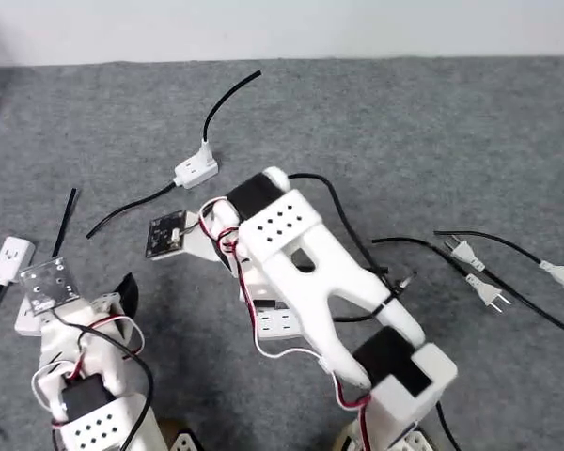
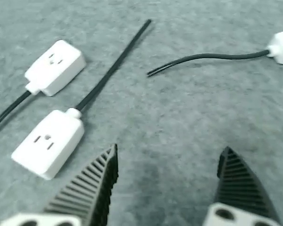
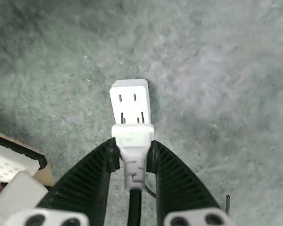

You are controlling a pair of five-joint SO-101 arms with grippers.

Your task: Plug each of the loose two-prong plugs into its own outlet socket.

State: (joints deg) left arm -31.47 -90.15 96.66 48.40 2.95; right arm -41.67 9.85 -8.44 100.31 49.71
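**A:** High view, start left; what's there?

**B:** Left arm (image 1: 94, 395) at the near-left corner; two white sockets lie beside it on the grey mat (image 1: 404, 122); nearer socket (image 2: 47, 143) and farther socket (image 2: 54, 66), both face up, three slots each, a black cord off one end.

**A:** Left jaws?

**B:** Left gripper (image 2: 167, 165) spread wide over bare mat, nothing between the ribbed black fingers (image 2: 96, 183); nearer socket just beside one of them.

**A:** Middle?

**B:** Middle socket (image 1: 195, 169), white, a black cord leaving each end; then the right arm (image 1: 310, 272) lies across the centre.

**A:** Right jaws?

**B:** Right gripper (image 3: 132, 155) narrow, clamped on the gripped plug (image 3: 132, 141); it is white, with a ridged neck and a black cord; its two prongs sit at one slot pair of the flat socket (image 3: 129, 101); the other pair is free; depth, can't tell.

**A:** Far right?

**B:** First loose plug (image 1: 462, 251) and second loose plug (image 1: 489, 293), white, two prongs each, on black cords, flat on the mat, well apart from every socket; white cord end (image 1: 559, 274) near the edge, type unclear.
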